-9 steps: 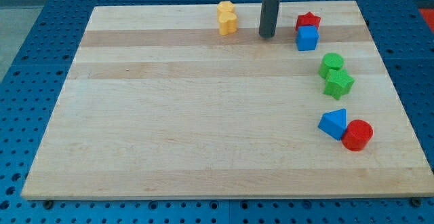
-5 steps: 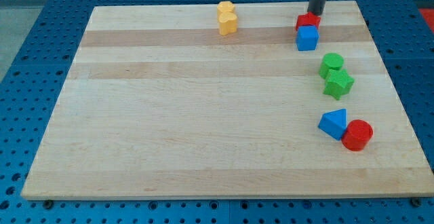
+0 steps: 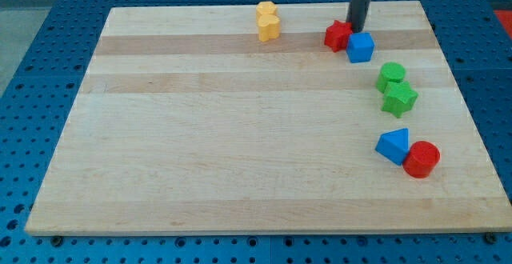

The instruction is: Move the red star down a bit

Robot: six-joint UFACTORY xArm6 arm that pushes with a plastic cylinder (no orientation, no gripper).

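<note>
The red star [image 3: 338,36] lies on the wooden board [image 3: 240,136] near the view's top right. It touches the left side of a blue cube [image 3: 361,47]. My tip [image 3: 356,28] stands just above and right of the star, at the cube's top edge, touching or nearly touching both. The dark rod rises out of the view's top.
Two yellow blocks [image 3: 268,22] stand together at the view's top centre. A green block [image 3: 391,75] and a green star [image 3: 399,98] sit at the right. A blue triangle [image 3: 393,146] touches a red cylinder [image 3: 422,159] lower right.
My tip moved from left of the star round to its top right, then pushed in. The red star slid left and down, from above the blue cube to its left side.
</note>
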